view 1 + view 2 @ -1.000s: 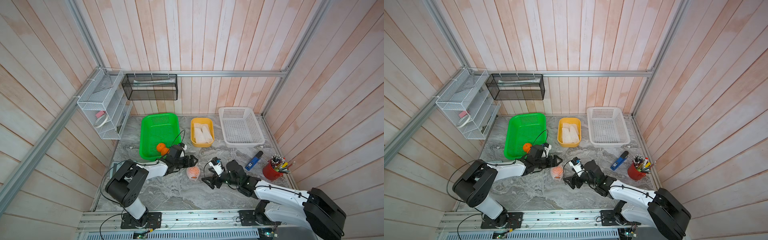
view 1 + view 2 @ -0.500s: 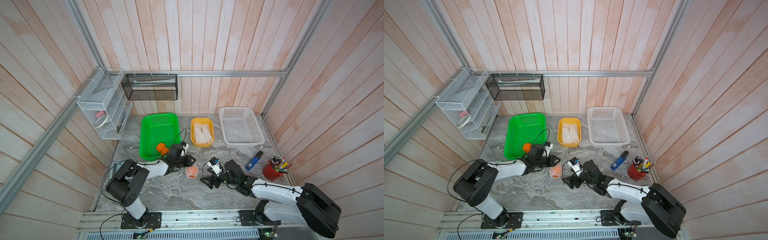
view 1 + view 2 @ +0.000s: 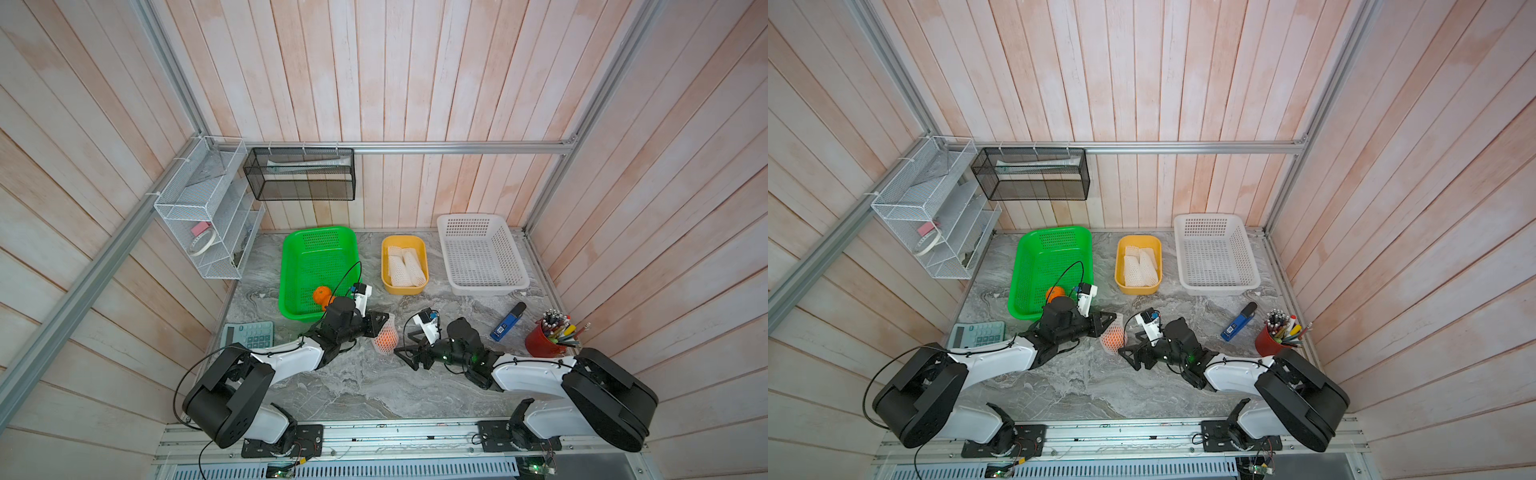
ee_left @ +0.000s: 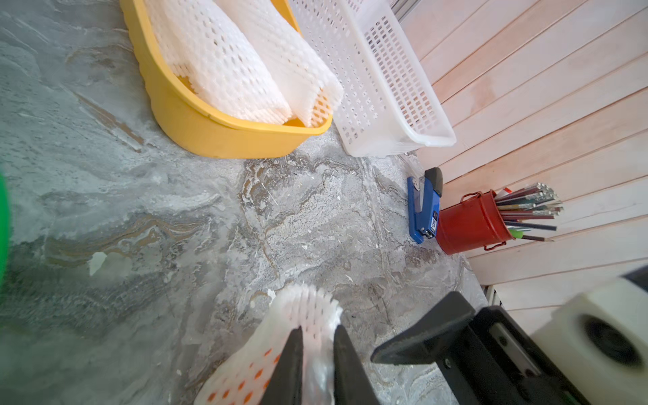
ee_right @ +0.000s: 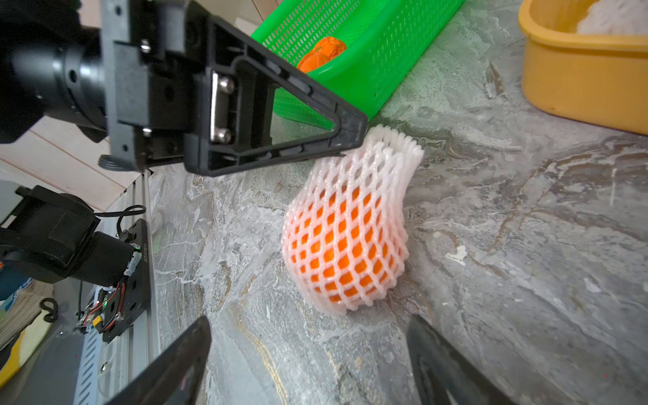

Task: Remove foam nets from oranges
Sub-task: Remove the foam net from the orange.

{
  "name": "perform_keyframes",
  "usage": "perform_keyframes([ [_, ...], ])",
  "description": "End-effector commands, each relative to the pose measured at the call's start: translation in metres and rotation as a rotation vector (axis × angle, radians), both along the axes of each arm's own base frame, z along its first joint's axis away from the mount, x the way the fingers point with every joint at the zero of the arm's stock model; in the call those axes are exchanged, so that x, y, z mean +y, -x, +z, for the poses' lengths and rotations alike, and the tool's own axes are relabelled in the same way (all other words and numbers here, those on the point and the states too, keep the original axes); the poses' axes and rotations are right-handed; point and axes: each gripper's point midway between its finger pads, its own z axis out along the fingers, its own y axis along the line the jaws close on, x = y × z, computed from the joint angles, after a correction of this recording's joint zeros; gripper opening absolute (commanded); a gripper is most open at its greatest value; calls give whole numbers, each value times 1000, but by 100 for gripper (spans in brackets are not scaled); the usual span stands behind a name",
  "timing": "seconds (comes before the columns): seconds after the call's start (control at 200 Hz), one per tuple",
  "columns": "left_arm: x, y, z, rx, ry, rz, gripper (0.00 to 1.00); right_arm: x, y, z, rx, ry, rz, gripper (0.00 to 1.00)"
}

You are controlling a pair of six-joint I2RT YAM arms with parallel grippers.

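Two bare oranges (image 3: 323,296) lie in the green basket (image 3: 317,266), just behind the left gripper (image 3: 384,325), and two emptied foam nets (image 3: 405,267) lie in the yellow tub (image 3: 404,286) beyond it, so the job looks about two-thirds done. One netted orange (image 5: 345,242) is left, on the marble table (image 3: 353,386) between the two tools.

The left gripper is pinched on the loose top edge of that foam net (image 5: 368,164), its jaws almost together. The right gripper (image 5: 308,364) stands wide and empty just beside the fruit, jaws either side of it without touching.

Behind the right gripper sit the white basket (image 3: 482,253), a blue stapler (image 3: 507,322) and a red pen pot (image 3: 540,343), all well apart; nothing blocks the pull.
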Motion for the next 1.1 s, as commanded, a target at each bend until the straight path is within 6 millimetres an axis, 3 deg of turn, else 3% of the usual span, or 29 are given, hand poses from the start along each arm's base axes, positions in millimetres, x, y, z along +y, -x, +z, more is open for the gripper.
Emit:
perform_keyframes([
  [0.0, -3, 3, 19, -96, 60, -5, 17, 11, -3, 4, -9, -45, 35, 88],
  [0.175, -2, 15, 25, -140, 110, -13, 12, 15, -14, -13, -17, -34, 9, 88],
  [0.44, -1, 30, 36, -194, 135, -22, 11, 21, -19, 5, -94, -135, 2, 88],
  [0.735, -4, 36, 33, -199, 139, -39, 10, 28, -33, -6, -106, -83, -20, 87],
  [1.095, -5, 40, 23, -187, 112, -46, 10, 31, -37, 6, -166, -98, -18, 84],
])
